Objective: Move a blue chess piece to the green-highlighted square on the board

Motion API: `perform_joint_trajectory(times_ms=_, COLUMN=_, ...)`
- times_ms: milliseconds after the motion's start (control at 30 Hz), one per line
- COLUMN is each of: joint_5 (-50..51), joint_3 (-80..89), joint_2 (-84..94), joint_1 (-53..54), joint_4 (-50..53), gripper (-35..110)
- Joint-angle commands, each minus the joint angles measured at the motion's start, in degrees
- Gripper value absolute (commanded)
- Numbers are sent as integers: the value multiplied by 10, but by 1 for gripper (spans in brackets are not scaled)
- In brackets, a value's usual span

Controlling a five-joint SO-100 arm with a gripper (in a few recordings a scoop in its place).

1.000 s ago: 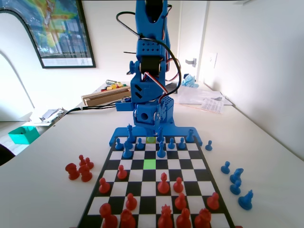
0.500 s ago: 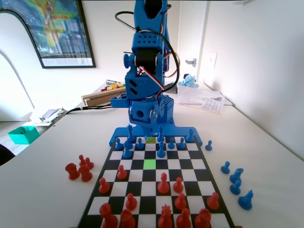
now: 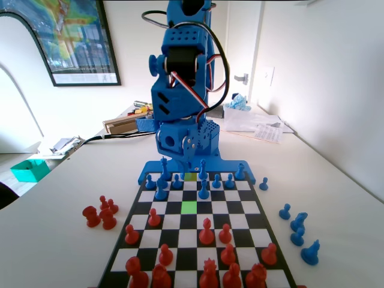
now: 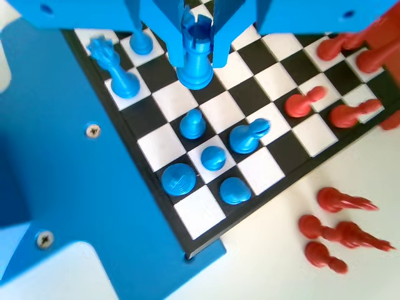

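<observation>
Wrist view: gripper hangs low over the board, jaws narrow, one on each side of a tall blue rook with a notched top. Rook's base looks to be held up off the board. The pair of jaws pinches the rook, though the angle is steep and the jaws are partly cropped. Below the rook in this pic: blue pawns clustered toward the board's corner, w/ a blue knight just beside them. A crowned blue piece stands at upper L, by the board's edge.

Fixed view: blue arm stands at the board's far end, bent down over the far rows. Blue pawns sit in those far rows. Green-highlighted square lies approx. mid-width, a few rows from the far edge, bare, no piece on it. A duller yellow-green sq. lies nearer the far edge, in line w/ it. Red pieces fill the near rows. On the desk, off the board's L edge, a bunch of red pieces; off the R edge, several blue ones.
</observation>
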Motion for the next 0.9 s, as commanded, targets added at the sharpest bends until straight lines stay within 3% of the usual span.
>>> perform_joint_trajectory(times_ms=0, joint_5=31, joint_3=-62, joint_2=-18, joint_1=-4, joint_4=6, gripper=1)
perform_joint_trajectory(times_ms=867, joint_5=161, joint_3=-130, joint_2=-138, joint_1=-16, joint_4=-66, gripper=1)
